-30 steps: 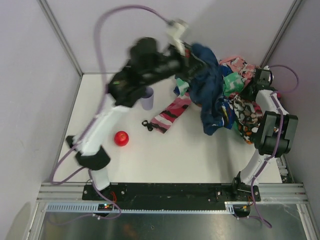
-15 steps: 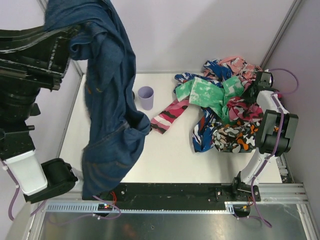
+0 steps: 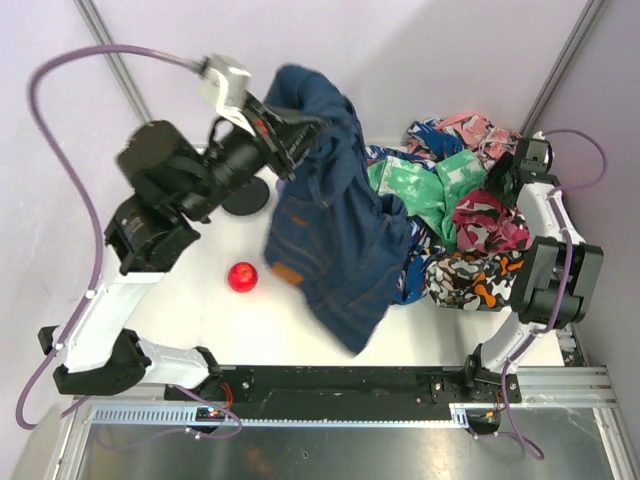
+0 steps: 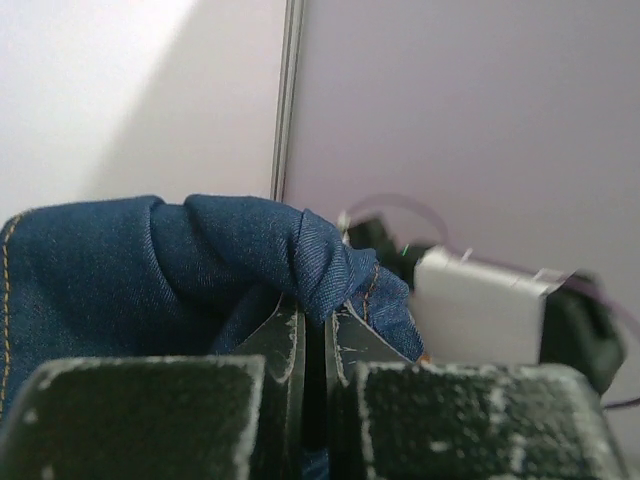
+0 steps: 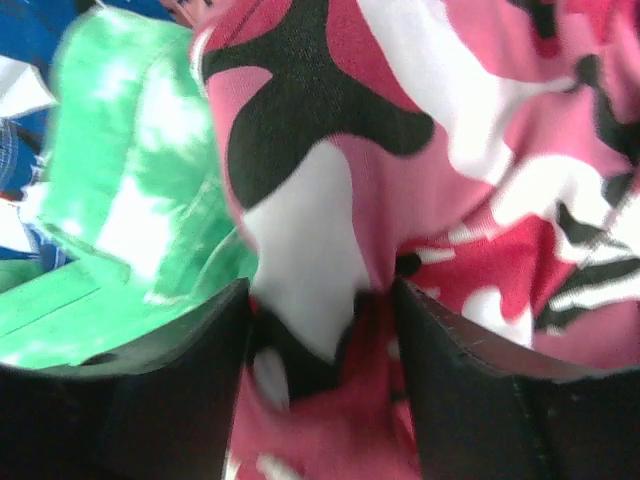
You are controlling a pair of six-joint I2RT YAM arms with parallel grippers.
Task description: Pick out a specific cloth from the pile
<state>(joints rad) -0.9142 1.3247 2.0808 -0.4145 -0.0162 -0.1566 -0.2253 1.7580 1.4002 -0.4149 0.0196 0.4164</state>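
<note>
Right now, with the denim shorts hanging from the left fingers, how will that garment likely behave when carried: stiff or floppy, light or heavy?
Probably floppy: the denim shorts hang in long folds below the left fingers. Likely heavyish for cloth: the thick fabric drapes straight down. It may swing and brush the pile beside it.

A robotics lab cell: white bench (image 3: 420,335) boxed by plain lavender panels (image 3: 450,50) on aluminium posts (image 3: 570,55), with a bolted mounting rail (image 3: 350,382).

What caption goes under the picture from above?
Left tool holds the blue denim shorts up beside the colourful pile.
</note>
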